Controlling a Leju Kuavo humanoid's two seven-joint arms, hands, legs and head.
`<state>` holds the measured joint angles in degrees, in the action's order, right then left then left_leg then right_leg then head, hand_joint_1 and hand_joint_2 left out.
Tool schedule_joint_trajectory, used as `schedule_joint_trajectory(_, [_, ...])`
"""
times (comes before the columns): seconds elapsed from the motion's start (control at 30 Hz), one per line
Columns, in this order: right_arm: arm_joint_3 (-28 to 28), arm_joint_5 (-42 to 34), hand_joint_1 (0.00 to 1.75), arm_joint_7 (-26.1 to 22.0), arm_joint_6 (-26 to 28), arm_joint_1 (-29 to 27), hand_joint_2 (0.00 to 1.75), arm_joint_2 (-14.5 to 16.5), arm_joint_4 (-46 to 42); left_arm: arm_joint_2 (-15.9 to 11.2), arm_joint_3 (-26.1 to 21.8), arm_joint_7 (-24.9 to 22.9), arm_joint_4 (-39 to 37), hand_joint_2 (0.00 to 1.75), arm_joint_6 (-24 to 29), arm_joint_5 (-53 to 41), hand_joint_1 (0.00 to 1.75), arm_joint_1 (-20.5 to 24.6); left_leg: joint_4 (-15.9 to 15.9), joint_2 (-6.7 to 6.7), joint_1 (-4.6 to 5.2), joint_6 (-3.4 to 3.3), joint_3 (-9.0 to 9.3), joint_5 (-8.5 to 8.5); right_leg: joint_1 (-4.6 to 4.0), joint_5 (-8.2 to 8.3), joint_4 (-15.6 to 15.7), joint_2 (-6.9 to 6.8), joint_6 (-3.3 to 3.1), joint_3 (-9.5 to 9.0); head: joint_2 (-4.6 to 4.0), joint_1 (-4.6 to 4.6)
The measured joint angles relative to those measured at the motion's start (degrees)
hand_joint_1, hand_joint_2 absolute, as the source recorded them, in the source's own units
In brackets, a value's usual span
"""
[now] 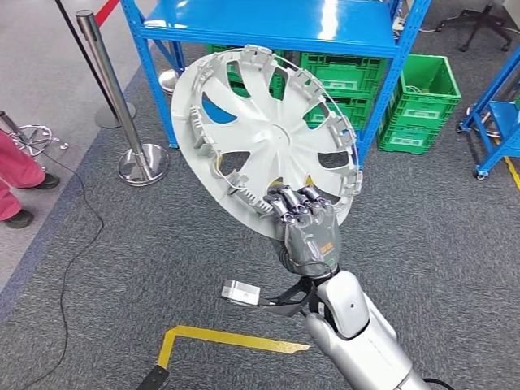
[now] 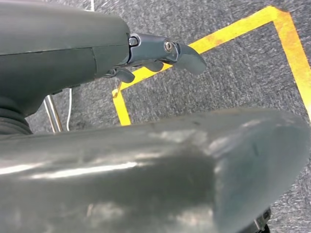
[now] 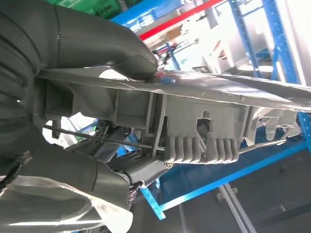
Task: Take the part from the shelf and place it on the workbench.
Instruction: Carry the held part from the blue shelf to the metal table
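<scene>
Right hand (image 1: pixel 305 225): fingers (image 1: pixel 294 201) curled over the near rim of the part (image 1: pixel 263 138), a white wheel cover, thumb pressing the opposite face; right wrist view showed the rim (image 3: pixel 176 114) clamped between the thumb (image 3: pixel 110 48) and the darker fingers below it. Grip sat at the edge only, not at the hub.

Part was in the air, tilted, ribbed inner side toward the head camera, clear of the blue shelf (image 1: pixel 270 28) behind it and touching nothing but the hand. Green crates (image 1: pixel 423 101) stood under and beside the shelf; grey carpet and a yellow floor marking (image 1: pixel 233 337) lay below.

Left hand (image 2: pixel 157 51): hung over the carpet, nothing in it; whether its fingers were spread or curled could not be told.

Progress, as judged: the pick from the shelf looked done. Carry and set-down remained; no workbench was seen. With the wide disc held by its rim, sagging or slipping seemed the main risk.
</scene>
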<state>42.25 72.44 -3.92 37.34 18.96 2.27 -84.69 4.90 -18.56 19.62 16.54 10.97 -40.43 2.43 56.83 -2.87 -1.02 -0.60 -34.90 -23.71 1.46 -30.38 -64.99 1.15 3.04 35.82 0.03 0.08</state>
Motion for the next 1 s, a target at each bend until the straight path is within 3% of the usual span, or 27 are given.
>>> schedule_joint_trajectory(0.07, [-0.03, 0.08, 1.75, -0.03, 0.11, 0.02, 1.75, 0.00, 0.07, -0.07, 0.00, -0.01, -0.01, 0.00, 0.07, -0.01, 0.00, 0.11, 0.26, -0.99, -0.08, 0.83, -0.38, 0.27, 0.38, 1.53, 6.61, 1.93, 0.11, -4.00, -0.01, 0.00])
schedule_joint_trajectory(0.1, [-0.03, 0.13, 1.75, -0.07, 0.22, 0.01, 1.75, 0.00, 0.14, -0.11, 0.00, 0.01, -0.02, 0.00, 0.11, -0.01, 0.00, 0.12, 0.32, -1.43, -0.10, 1.26, -0.63, 0.48, 0.36, 1.44, 7.61, 2.50, -0.03, -4.62, 0.00, -0.01])
schedule_joint_trajectory(0.17, [-0.01, 0.19, 1.75, -0.11, 0.42, -0.04, 1.75, 0.04, 0.28, -0.19, 0.00, 0.02, -0.09, 0.00, 0.17, -0.01, 0.00, -0.01, 0.25, -2.26, -0.28, 1.99, -1.04, 0.91, 0.14, 1.59, 7.45, 1.77, -0.79, -4.61, 0.01, -0.07])
schedule_joint_trajectory(0.2, [-0.03, 0.20, 1.75, -0.08, 0.45, -0.04, 1.75, 0.11, 0.32, -0.22, 0.00, 0.03, -0.12, 0.00, 0.17, -0.01, 0.00, -0.08, 0.46, -1.98, -0.34, 2.27, -1.24, 0.72, 0.09, 1.71, 7.41, 1.26, -1.20, -4.56, 0.02, -0.10])
schedule_joint_trajectory(0.27, [-0.14, 0.20, 1.75, 0.04, 0.48, 0.02, 1.75, 0.34, 0.31, -0.28, 0.00, 0.01, -0.17, 0.00, 0.13, -0.01, 0.00, -0.05, 3.64, -0.04, -0.28, 2.62, -2.64, -1.56, 0.04, 1.97, 7.51, 0.04, -2.09, -4.45, 0.01, -0.41])
schedule_joint_trajectory(0.33, [-0.22, 0.22, 1.75, 0.09, 0.52, 0.06, 1.75, 0.47, 0.31, -0.20, 0.02, -0.01, -0.17, 0.00, 0.09, -0.01, 0.00, 0.15, 11.00, 1.97, -0.19, 2.78, -5.58, -5.67, -0.29, 2.06, 7.50, -1.15, -2.63, -4.25, 0.00, -0.66])
schedule_joint_trajectory(0.4, [-0.21, 0.23, 1.75, 0.05, 0.55, 0.00, 1.75, 0.48, 0.37, -0.13, 0.04, -0.02, -0.18, 0.00, 0.07, -0.01, 0.00, 0.21, 17.29, 2.38, -0.18, 2.78, -7.95, -8.32, -0.60, 2.12, 7.49, -2.17, -2.78, -4.08, -0.01, -0.67])
schedule_joint_trajectory(0.43, [-0.19, 0.24, 1.75, 0.02, 0.59, -0.06, 1.75, 0.47, 0.45, -0.13, 0.04, -0.02, -0.18, 0.00, 0.07, -0.01, 0.00, 0.15, 18.27, 2.40, -0.16, 2.69, -8.10, -8.41, -0.74, 2.14, 7.49, -2.63, -2.81, -4.04, -0.01, -0.68])
schedule_joint_trajectory(0.5, [-0.16, 0.25, 1.75, -0.11, 0.73, -0.13, 1.75, 0.48, 0.66, -0.17, 0.04, -0.02, -0.20, 0.00, 0.08, -0.01, 0.00, -0.01, 14.96, 2.61, -0.02, 2.22, -5.79, -6.29, -1.03, 2.15, 7.48, -3.61, -2.84, -4.02, 0.00, -0.68])
schedule_joint_trajectory(0.53, [-0.17, 0.25, 1.75, -0.18, 0.83, -0.13, 1.75, 0.48, 0.73, -0.21, 0.04, 0.00, -0.20, 0.00, 0.09, -0.01, 0.00, -0.05, 10.95, 3.27, 0.18, 1.78, -3.44, -4.50, -1.17, 2.14, 7.48, -4.12, -2.84, -4.06, -0.01, -0.68])
schedule_joint_trajectory(0.6, [-0.21, 0.25, 1.75, -0.28, 1.01, -0.10, 1.75, 0.48, 0.76, -0.30, 0.05, 0.07, -0.20, 0.00, 0.13, -0.01, 0.00, 0.06, 3.65, 5.48, 0.90, 0.90, 0.49, -2.50, -1.62, 2.08, 7.38, -5.09, -2.71, -3.99, 0.00, -0.64])
schedule_joint_trajectory(0.67, [-0.21, 0.25, 1.75, -0.34, 1.14, -0.08, 1.75, 0.48, 0.77, -0.32, 0.07, 0.14, -0.21, 0.00, 0.14, -0.01, 0.00, 0.14, 1.29, 6.42, 1.42, 0.46, 1.36, -2.54, -1.91, 2.06, 7.35, -6.08, -2.45, -3.83, 0.01, -0.59])
schedule_joint_trajectory(0.73, [-0.17, 0.26, 1.75, -0.37, 1.18, -0.07, 1.75, 0.48, 0.78, -0.31, 0.07, 0.15, -0.26, 0.00, 0.14, -0.01, 0.00, -0.02, 0.85, 5.39, 1.27, 0.08, 1.21, -2.24, -1.88, 1.84, 7.34, -6.76, -2.00, -3.81, 0.01, -0.60])
schedule_joint_trajectory(0.8, [-0.20, 0.27, 1.75, -0.40, 1.20, -0.01, 1.75, 0.48, 0.78, -0.34, 0.07, 0.15, -0.30, 0.00, 0.16, -0.01, 0.00, -0.04, 0.39, 4.31, 0.91, -0.50, 1.28, -1.79, -1.72, -0.02, 4.89, -4.90, -1.45, -2.69, 0.01, -0.45])
schedule_joint_trajectory(0.87, [-0.26, 0.30, 1.75, -0.47, 1.24, 0.00, 1.75, 0.46, 0.80, -0.35, 0.07, 0.16, -0.31, 0.00, 0.19, -0.01, 0.00, 0.16, 0.28, 3.21, 0.75, -0.82, 1.14, -1.57, -1.45, -3.60, -2.13, -2.14, -1.05, 0.61, -0.01, -0.21])
schedule_joint_trajectory(0.9, [-0.26, 0.31, 1.75, -0.50, 1.24, -0.04, 1.75, 0.45, 0.84, -0.33, 0.07, 0.16, -0.32, 0.00, 0.19, -0.01, 0.00, 0.23, 0.29, 2.62, 0.76, -0.87, 1.05, -1.53, -1.37, -5.08, -6.06, -1.55, -0.93, 2.48, 0.00, -0.16])
schedule_joint_trajectory(0.93, [-0.26, 0.31, 1.75, -0.51, 1.24, -0.09, 1.75, 0.44, 0.89, -0.30, 0.07, 0.15, -0.35, 0.00, 0.18, -0.01, 0.00, 0.24, 0.30, 2.04, 0.77, -0.89, 1.00, -1.51, -1.34, -5.66, -8.61, -1.32, -0.85, 3.76, 0.00, -0.15])
schedule_joint_trajectory(0.97, [-0.25, 0.30, 1.75, -0.51, 1.24, -0.13, 1.75, 0.44, 0.93, -0.28, 0.07, 0.14, -0.39, 0.00, 0.17, -0.01, 0.00, 0.21, 0.32, 1.40, 0.78, -0.86, 0.98, -1.48, -1.33, -5.09, -9.02, -1.25, -0.83, 4.05, 0.01, -0.15])
schedule_joint_trajectory(1.0, [-0.25, 0.27, 1.75, -0.50, 1.24, -0.15, 1.75, 0.44, 0.97, -0.27, 0.07, 0.11, -0.43, 0.00, 0.16, -0.01, 0.00, 0.19, 0.36, 0.73, 0.77, -0.81, 1.01, -1.44, -1.31, -3.43, -6.97, -1.13, -0.89, 3.15, 0.01, -0.15])
